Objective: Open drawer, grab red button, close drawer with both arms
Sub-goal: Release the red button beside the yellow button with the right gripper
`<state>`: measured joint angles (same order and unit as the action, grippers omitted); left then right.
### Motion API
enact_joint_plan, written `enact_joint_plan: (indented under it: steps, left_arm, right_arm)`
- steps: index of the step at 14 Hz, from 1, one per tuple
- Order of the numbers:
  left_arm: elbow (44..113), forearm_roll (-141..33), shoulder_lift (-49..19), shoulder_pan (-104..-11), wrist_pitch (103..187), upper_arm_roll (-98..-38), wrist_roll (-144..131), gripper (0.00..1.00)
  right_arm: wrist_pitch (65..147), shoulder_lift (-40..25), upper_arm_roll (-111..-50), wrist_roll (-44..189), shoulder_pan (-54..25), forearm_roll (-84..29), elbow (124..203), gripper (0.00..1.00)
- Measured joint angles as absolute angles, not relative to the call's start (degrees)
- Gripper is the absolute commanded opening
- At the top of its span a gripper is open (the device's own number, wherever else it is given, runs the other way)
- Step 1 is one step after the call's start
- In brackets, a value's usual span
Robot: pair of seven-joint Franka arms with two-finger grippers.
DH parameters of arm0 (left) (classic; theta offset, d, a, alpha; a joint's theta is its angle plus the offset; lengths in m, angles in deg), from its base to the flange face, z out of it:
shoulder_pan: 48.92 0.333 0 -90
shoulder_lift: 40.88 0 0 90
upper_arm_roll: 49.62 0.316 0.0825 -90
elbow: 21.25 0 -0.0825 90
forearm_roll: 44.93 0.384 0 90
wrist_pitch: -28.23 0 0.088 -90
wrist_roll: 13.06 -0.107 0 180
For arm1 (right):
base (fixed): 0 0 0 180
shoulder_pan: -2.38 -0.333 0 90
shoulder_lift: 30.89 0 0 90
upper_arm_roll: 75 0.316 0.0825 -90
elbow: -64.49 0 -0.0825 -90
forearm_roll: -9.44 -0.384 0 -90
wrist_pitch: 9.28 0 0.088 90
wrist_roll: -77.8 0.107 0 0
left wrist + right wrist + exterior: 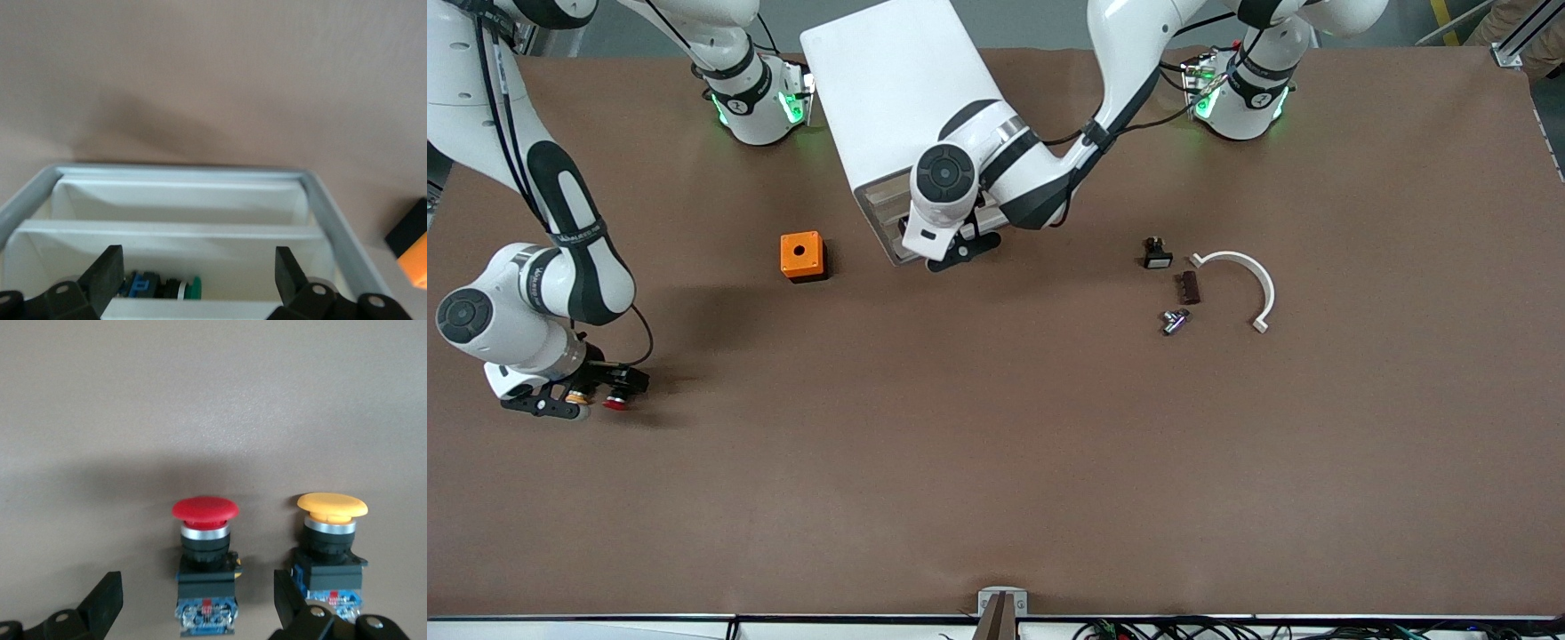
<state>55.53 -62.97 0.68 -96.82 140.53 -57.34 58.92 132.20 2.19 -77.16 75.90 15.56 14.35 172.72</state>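
The red-capped button (205,550) rests on the brown table at the right arm's end, free between the spread fingers of my right gripper (198,593). In the front view its red cap (615,404) peeks out under that open gripper (600,391). The white cabinet (894,89) stands near the arms' bases with its drawer (180,227) pulled out. My left gripper (200,267) hangs open over the drawer, holding nothing, and it covers the drawer's front (959,249) in the front view.
A twin button with a yellow cap (331,527) sits right beside the red one. A green-capped button (190,288) lies in the drawer. An orange box with a hole (802,256) sits beside the cabinet. Small parts (1176,322) and a white curved piece (1256,268) lie toward the left arm's end.
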Motion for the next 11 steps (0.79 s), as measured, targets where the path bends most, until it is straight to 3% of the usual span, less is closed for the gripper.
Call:
enact_joint_plan:
  steps: [5,11]
  left_arm:
    - [55.19,-62.97,-2.91,-88.78,136.81,-57.09,58.92,1.0]
    - [55.38,-59.96,-7.36,-78.18,125.72,-56.92,58.88,1.0]
  right_arm:
    - [112.22,0.74,-77.14,73.76,14.75,14.35,163.53,1.0]
    - [86.34,-8.97,-76.7,71.88,13.81,14.27,153.0,1.0]
